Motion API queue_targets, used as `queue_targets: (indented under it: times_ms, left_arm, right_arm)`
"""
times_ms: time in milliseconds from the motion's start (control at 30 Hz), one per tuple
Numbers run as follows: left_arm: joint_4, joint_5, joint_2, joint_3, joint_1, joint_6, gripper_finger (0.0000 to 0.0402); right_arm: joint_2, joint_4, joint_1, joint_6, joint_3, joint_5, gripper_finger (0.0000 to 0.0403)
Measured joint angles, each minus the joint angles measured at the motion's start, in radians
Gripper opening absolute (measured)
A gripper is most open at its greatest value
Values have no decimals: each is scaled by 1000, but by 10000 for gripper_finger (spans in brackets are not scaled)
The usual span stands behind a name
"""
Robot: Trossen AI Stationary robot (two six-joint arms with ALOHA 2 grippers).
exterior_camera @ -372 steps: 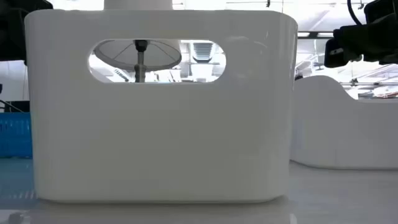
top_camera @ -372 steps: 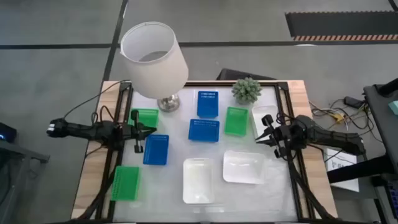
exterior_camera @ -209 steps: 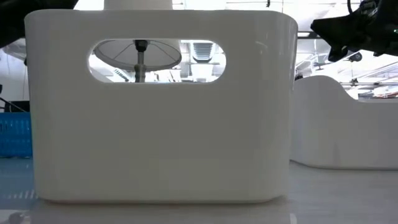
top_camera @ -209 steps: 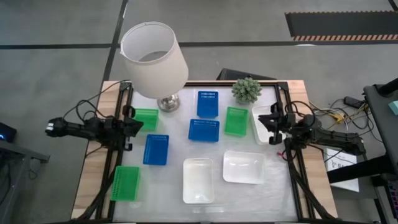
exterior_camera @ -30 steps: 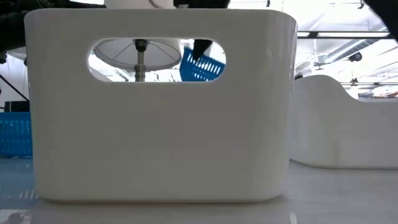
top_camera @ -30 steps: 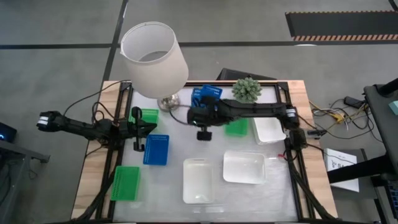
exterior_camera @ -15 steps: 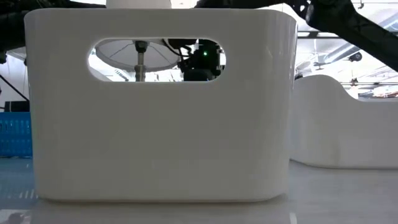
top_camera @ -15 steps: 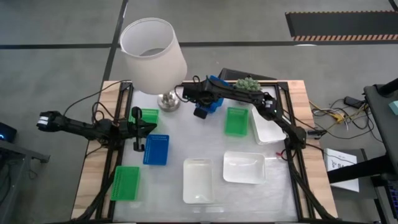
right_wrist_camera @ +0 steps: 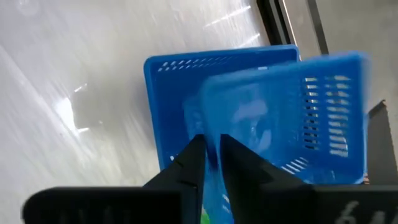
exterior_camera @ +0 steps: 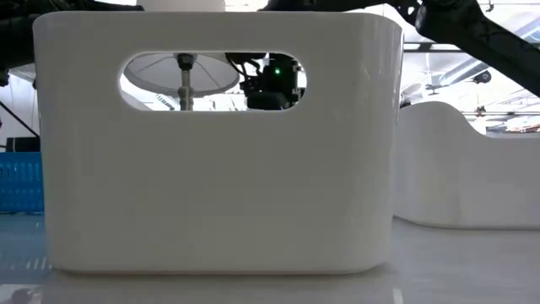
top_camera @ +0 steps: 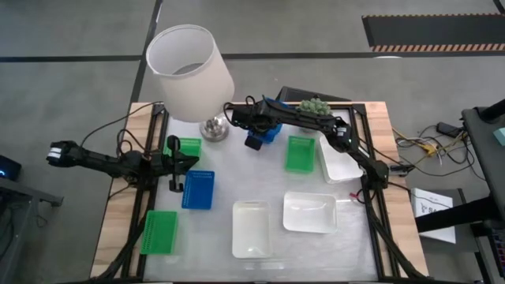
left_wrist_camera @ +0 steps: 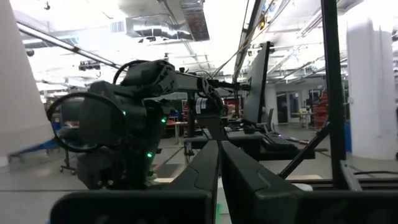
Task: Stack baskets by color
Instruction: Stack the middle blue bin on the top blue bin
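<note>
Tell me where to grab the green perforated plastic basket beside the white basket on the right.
Pinch the green basket by its front short end wall, coming straight down, one finger inside, one outside. It lies flat, open side up, and its long side nearest the white basket looks crowded.

You are not seeing any readable text, label, brand, number or sign in any of these views, apart from a printed number on the right gripper.

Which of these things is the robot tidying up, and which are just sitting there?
For the job:
blue baskets
green baskets
white baskets

Just sitting there:
lamp
potted plant
</note>
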Motion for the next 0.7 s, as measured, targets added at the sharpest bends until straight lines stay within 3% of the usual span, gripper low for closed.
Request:
queue_targets:
  times_ms: [300, 700]
  left_arm:
    - [40, 147, -8, 0, 0, -22, 2]
    - [50, 171, 18, 0, 0, -38, 2]
  right_arm:
    - [0, 15, 7, -5, 0, 0, 75]
    - [-25, -24, 43, -10, 0, 1, 77]
